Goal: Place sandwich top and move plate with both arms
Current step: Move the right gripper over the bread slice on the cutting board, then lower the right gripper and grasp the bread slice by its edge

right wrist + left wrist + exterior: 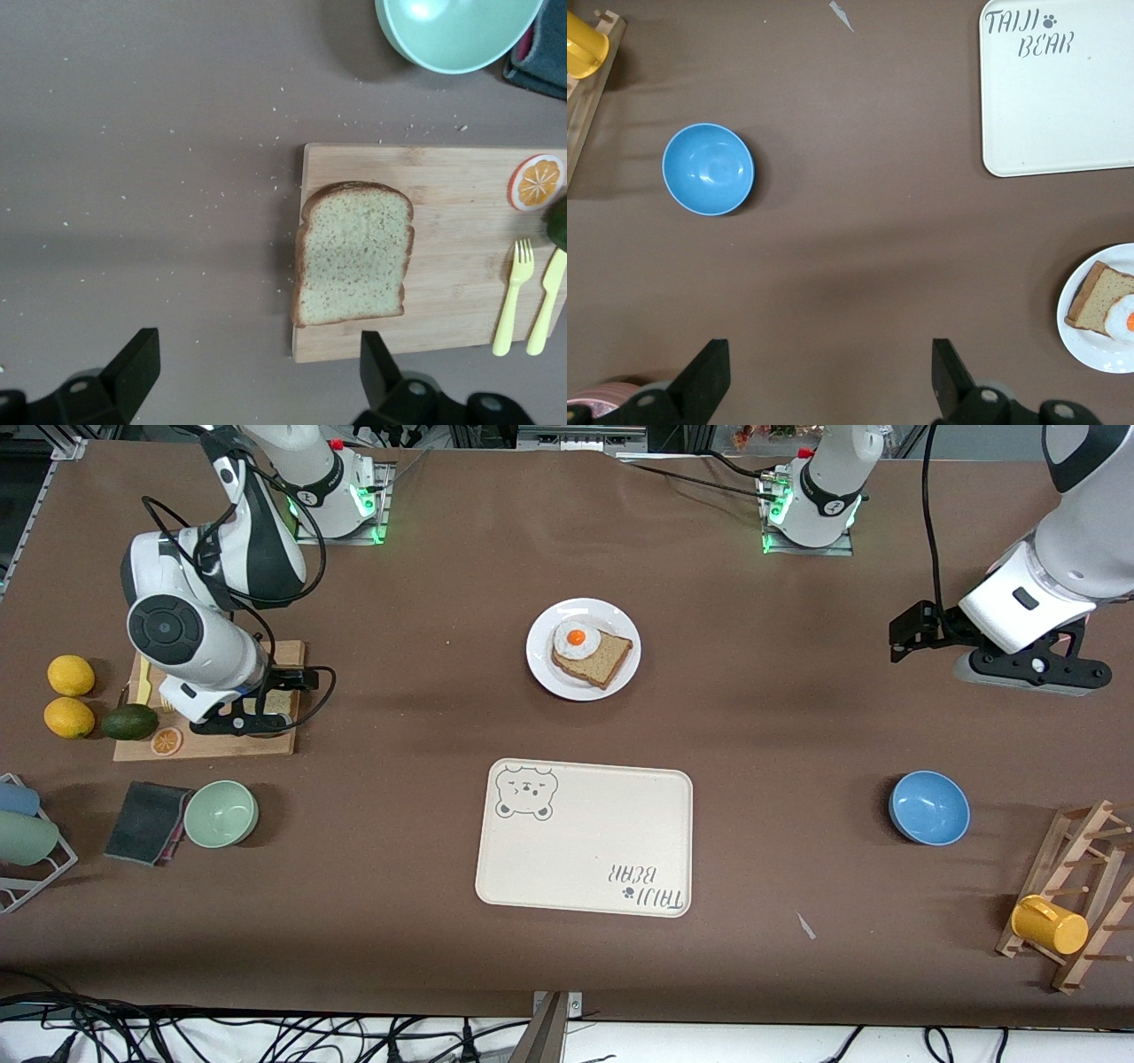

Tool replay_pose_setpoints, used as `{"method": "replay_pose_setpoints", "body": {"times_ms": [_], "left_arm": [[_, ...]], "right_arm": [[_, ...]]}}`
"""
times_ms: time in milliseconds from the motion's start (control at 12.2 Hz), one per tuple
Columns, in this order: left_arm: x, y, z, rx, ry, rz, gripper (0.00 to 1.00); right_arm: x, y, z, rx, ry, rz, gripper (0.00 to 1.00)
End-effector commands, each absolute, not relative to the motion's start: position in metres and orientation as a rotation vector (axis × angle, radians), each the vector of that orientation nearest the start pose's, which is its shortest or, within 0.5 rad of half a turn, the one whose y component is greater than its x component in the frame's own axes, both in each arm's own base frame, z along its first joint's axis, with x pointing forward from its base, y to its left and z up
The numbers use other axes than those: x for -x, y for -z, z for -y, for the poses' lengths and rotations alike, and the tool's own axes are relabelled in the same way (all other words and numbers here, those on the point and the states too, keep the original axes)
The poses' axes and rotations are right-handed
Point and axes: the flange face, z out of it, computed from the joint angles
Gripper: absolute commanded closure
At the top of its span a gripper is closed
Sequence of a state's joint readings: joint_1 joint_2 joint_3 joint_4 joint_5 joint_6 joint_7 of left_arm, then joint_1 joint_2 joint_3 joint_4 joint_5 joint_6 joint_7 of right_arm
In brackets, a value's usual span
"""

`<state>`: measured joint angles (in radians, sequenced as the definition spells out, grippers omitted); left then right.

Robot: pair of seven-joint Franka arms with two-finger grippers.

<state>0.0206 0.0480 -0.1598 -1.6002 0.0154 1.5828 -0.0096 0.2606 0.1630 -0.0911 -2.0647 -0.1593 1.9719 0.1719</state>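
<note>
Both grippers (824, 381) (252, 381) open, apparently above table.

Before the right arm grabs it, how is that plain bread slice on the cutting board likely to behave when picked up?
The bread slice looks thin and flat, so it is probably light and may sag if pinched at one edge. Its speckled crumb looks soft, so a hard squeeze could dent it. It overhangs the cutting board, which may give the open right pincer an edge.

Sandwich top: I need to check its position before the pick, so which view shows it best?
The right wrist view: the sandwich top lies flat and whole on the wooden cutting board, below the open right gripper. In the front view the right arm hides nearly all of it, leaving just a sliver. The left wrist view does not show it.
</note>
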Motion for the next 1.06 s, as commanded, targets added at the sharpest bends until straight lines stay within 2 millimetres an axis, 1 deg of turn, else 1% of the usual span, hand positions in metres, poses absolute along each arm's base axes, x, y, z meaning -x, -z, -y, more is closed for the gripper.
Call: {"method": "replay_pose_setpoints", "body": {"times_ms": [0, 164, 409, 491, 818, 900, 982], "left_arm": [[-0.558, -0.593, 0.077, 3.081, -0.128, -0.228, 0.0], [-0.559, -0.597, 0.077, 3.081, -0.114, -0.225, 0.0], [-0.559, -0.6, 0.077, 3.082, -0.105, -0.225, 0.0], [-0.559, -0.6, 0.077, 3.082, -0.105, -0.228, 0.0], [-0.561, -0.598, 0.077, 3.083, -0.105, -0.226, 0.0], [-0.561, -0.598, 0.077, 3.083, -0.102, -0.226, 0.0], [-0.561, -0.598, 0.075, 3.082, -0.105, -0.223, 0.0]], "right_arm": [[-0.535, -0.322, -0.083, 3.329, -0.343, 0.14, 0.0], [-0.53, -0.301, -0.08, 3.322, -0.313, 0.152, 0.0], [-0.529, -0.289, -0.078, 3.322, -0.334, 0.158, 0.0], [-0.529, -0.281, -0.077, 3.325, -0.337, 0.172, 0.0], [-0.523, -0.252, -0.063, 3.359, -0.322, 0.241, 0.0], [-0.523, -0.245, -0.054, 3.373, -0.341, 0.24, 0.0], [-0.523, -0.241, -0.05, 3.379, -0.357, 0.237, 0.0]]}}
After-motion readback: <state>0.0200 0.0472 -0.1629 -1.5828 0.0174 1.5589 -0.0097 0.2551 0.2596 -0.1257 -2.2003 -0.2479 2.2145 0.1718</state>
